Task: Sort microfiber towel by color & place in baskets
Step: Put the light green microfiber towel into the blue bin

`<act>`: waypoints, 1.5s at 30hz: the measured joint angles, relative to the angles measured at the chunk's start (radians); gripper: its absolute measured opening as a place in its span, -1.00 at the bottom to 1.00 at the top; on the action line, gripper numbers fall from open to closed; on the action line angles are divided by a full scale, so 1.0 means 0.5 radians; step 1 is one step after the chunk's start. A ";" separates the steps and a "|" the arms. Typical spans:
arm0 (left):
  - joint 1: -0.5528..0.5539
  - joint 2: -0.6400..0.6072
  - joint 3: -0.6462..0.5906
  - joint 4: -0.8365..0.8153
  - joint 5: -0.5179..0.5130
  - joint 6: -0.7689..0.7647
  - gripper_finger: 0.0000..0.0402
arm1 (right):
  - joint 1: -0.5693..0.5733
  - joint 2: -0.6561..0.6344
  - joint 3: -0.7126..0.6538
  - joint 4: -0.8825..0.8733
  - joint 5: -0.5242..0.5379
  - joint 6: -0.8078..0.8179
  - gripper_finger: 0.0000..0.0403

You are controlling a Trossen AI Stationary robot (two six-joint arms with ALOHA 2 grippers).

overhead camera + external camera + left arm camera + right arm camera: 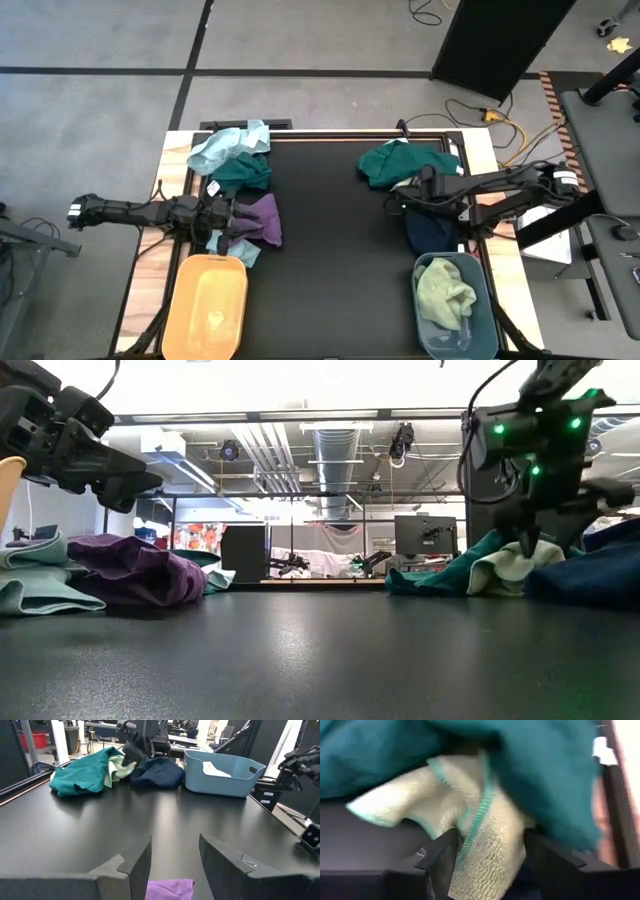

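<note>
Right gripper (pixel 404 190) sits low over the heap at the far right of the table, and through its wrist camera I see its fingers (pixel 437 857) parted around a fold of the pale yellow-green towel (pixel 485 845); I judge them spread, not yet clamped. That towel pokes out from under the dark green towel (pixel 400 160), with the navy towel (pixel 432 232) just beside it, nearer the grey-blue basket (pixel 480 275), which already holds one pale cloth (pixel 445 292). These cloths look light, limp and grippy, so I expect no slipping, but a soft fold will drag its neighbours along; I would pinch the raised ridge with the stitched green edge, well clear of the green towel overlapping it, and lift slowly so the layers peel apart. Left gripper (pixel 232 218) hovers at the left pile with its fingers apart, right over the purple towel (pixel 262 222), holding nothing. A light blue towel (pixel 225 148) and another dark green one (pixel 243 172) lie beyond that. The orange-yellow basket (pixel 180 300) near the left front corner looks empty.
</note>
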 joint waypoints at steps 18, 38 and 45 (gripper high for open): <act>0.000 0.001 0.000 0.000 0.000 0.000 -0.25 | 0.021 -0.029 0.098 0.470 -0.033 -0.677 -0.92; -0.001 0.001 0.000 0.000 0.000 0.001 -0.25 | 0.152 -0.292 1.011 -0.629 0.450 -0.905 -0.94; -0.001 0.001 0.000 0.000 0.000 0.001 -0.25 | 0.087 -0.288 0.890 -1.032 0.884 -0.501 -0.94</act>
